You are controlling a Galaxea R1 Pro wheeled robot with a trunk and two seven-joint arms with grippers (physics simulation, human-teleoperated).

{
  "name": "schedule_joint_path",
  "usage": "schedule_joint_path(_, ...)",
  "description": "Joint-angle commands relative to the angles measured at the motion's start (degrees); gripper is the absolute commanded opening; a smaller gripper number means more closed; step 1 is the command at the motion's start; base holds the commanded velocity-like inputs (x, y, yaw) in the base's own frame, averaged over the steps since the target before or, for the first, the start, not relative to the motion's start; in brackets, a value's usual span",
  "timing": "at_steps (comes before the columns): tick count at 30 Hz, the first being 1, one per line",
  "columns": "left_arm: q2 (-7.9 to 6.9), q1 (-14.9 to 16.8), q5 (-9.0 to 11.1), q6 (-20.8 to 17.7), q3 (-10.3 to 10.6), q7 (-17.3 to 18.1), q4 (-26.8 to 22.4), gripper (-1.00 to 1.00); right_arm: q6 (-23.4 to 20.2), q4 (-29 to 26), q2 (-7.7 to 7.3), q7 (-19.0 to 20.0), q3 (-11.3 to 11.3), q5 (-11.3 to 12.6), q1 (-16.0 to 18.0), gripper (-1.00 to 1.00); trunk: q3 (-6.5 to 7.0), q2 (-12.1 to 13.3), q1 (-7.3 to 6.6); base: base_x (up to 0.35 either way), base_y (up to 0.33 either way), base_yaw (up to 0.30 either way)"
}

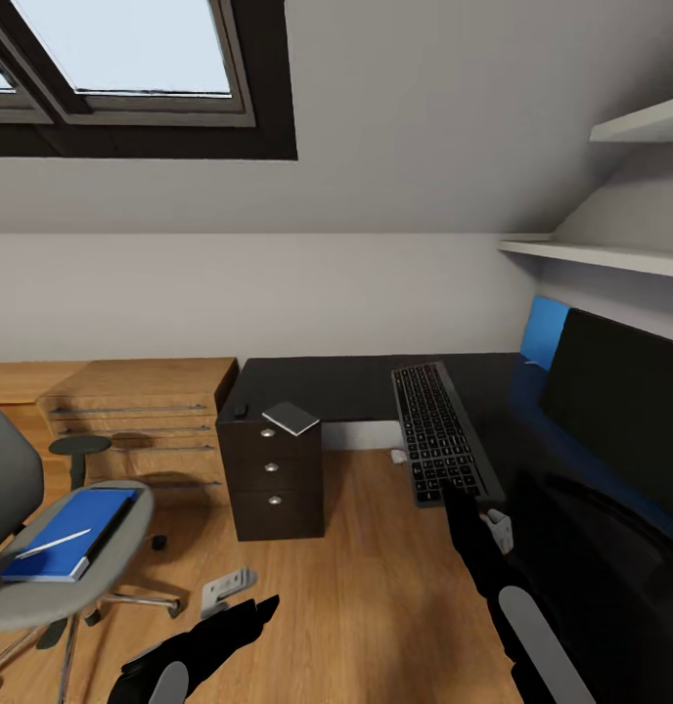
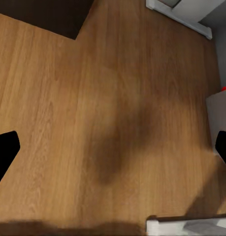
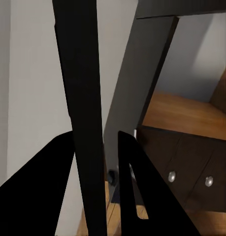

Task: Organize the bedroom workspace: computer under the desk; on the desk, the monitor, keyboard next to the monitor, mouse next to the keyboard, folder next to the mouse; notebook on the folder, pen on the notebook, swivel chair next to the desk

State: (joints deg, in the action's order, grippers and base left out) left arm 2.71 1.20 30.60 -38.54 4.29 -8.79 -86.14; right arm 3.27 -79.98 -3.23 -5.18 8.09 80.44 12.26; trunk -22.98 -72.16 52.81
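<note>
Right hand (image 1: 466,501) grips keyboard (image 1: 440,430) — in the air.

Right hand (image 1: 462,499) raised forward, fingers closed on a thin edge; left hand (image 1: 241,618) low, fingers spread.

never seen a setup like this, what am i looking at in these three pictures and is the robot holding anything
It is a simulated two-armed robot in a bedroom. The big picture is from a camera on its head, looking down over both black arms. The other two are from cameras near each claw.

The black desk carries the monitor and a grey notebook. The blue folder, with a white pen on it, lies on the swivel chair.

The right claw is closed on the keyboard's near end; its wrist view shows the fingers either side of the thin keyboard edge. The left claw is open, holding nothing, above the wooden floor.
</note>
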Motion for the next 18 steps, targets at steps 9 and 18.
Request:
schedule_joint_path(9,0.01,0.03,0.62,-0.22,0.02,-0.53,-0.08,1.00,0.45,-0.17,0.06,0.06,1.54,0.38,0.05,-1.00,-0.07,-0.05,-0.03,-0.327,-0.164,0.000)
schedule_joint_path(18,0.01,0.03,0.61,-0.22,0.02,-0.56,-0.08,1.00,0.41,-0.17,-0.11,1.85,2.28,0.38,0.05,-1.00,-0.07,-0.05,-0.03,-0.327,-0.149,0.000)
